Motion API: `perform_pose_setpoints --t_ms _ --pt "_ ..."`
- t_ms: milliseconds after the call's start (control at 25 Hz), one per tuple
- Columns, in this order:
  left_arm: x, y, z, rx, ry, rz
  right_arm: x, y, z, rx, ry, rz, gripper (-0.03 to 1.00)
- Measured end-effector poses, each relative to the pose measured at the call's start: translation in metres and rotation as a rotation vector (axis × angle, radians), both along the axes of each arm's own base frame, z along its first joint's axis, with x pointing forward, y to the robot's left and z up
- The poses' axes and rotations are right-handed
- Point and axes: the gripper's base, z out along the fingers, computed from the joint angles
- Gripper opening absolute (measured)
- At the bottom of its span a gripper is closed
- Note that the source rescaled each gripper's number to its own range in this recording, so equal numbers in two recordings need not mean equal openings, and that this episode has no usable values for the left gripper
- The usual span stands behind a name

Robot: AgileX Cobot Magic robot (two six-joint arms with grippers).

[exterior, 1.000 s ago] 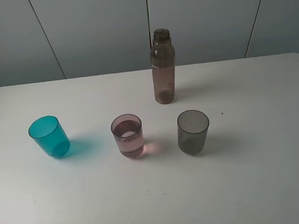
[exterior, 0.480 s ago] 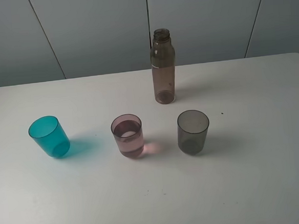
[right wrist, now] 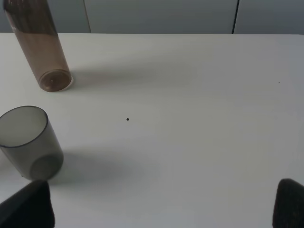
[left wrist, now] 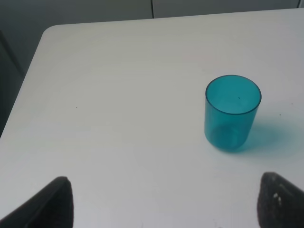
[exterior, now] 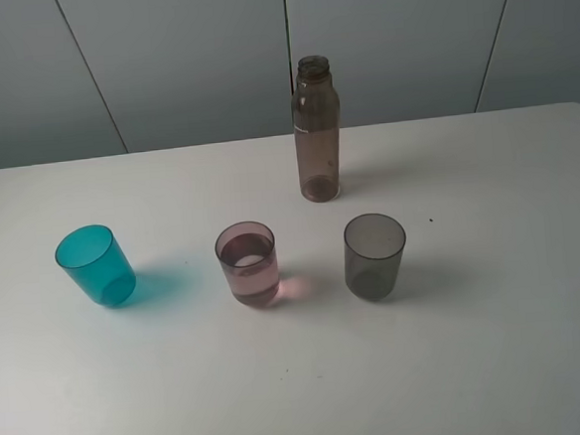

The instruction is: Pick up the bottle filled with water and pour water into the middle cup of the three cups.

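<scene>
Three translucent plastic tumblers and one tall bottle, all upright on a white surface (exterior: 498, 342).

Nearest, both end effectors: left end effector (left wrist: 164, 202) and right end effector (right wrist: 164, 202) stand wide open, empty, only dark fingertip pads showing, cut off by the frame edge; neither shows in the high view. Middle row, well apart: teal tumbler (exterior: 95, 266), pale pink tumbler (exterior: 248, 264) holding liquid, smoky grey tumbler (exterior: 375, 256). Beyond, behind the gap between pink and grey: slim smoky-brown translucent bottle (exterior: 317, 130), uncapped; contents hard to make out. Farthest: grey panelled wall (exterior: 180, 66).
</scene>
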Motion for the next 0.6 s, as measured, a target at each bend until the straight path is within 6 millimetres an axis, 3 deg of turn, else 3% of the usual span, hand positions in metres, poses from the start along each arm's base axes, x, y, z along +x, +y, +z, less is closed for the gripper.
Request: perform_pose_setpoints --t_ms 600 --pt "0.0000 0.0000 0.0000 0.000 0.000 0.000 0.0000 0.0000 0.0000 0.000 0.000 0.000 0.99"
